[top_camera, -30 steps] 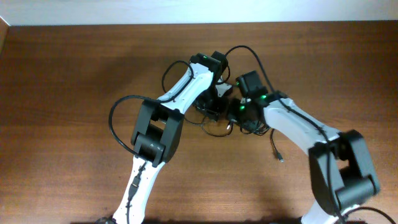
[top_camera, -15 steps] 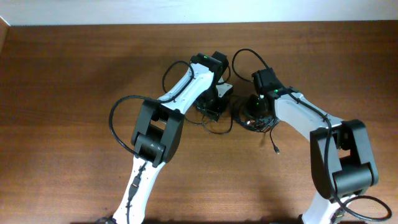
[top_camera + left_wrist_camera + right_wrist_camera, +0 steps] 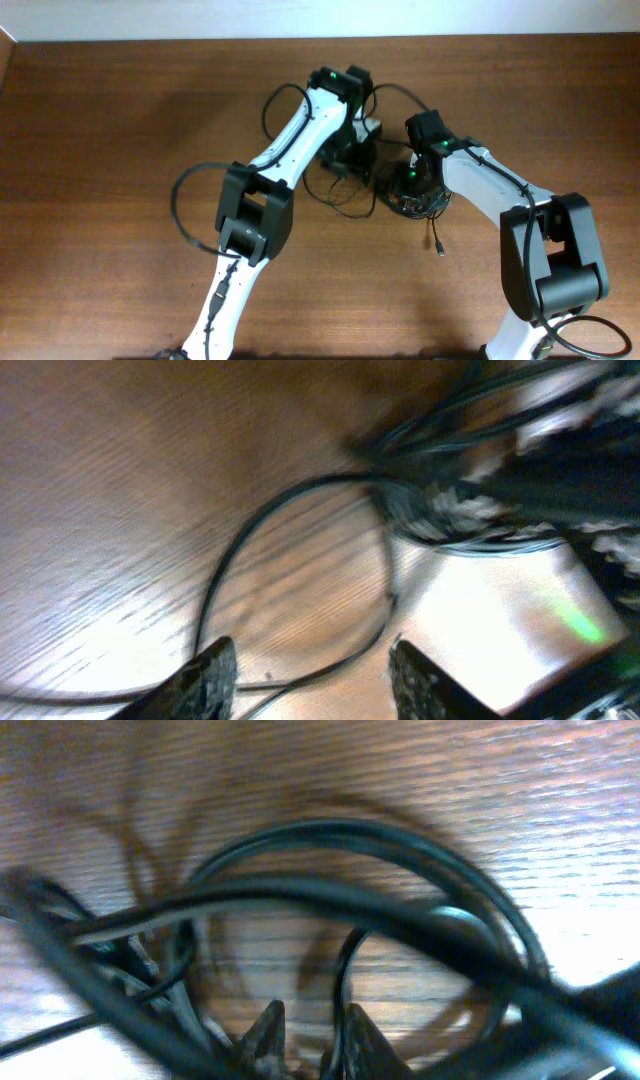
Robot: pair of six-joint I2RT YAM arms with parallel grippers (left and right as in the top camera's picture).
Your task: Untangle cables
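The cables (image 3: pixel 412 204) lie as a small knotted black bundle on the wooden table, with loose loops (image 3: pixel 348 204) to its left and a plug end (image 3: pixel 438 248) trailing toward the front. My right gripper (image 3: pixel 413 190) is down in the bundle. In the right wrist view its fingers (image 3: pixel 335 1042) are slightly open by one thin strand (image 3: pixel 342 970), with thicker loops (image 3: pixel 350 830) around it. My left gripper (image 3: pixel 352 165) hovers over the loose loops. In the left wrist view its fingers (image 3: pixel 310 682) are open, and a strand (image 3: pixel 300 487) curves on the table between them.
The thick black arm cables (image 3: pixel 180 205) arch behind both wrists (image 3: pixel 395 90) and loop out left of the left arm. The table's back edge meets a white wall (image 3: pixel 200 20).
My right gripper moved right. My left arm then shifted right and slightly back toward the bundle.
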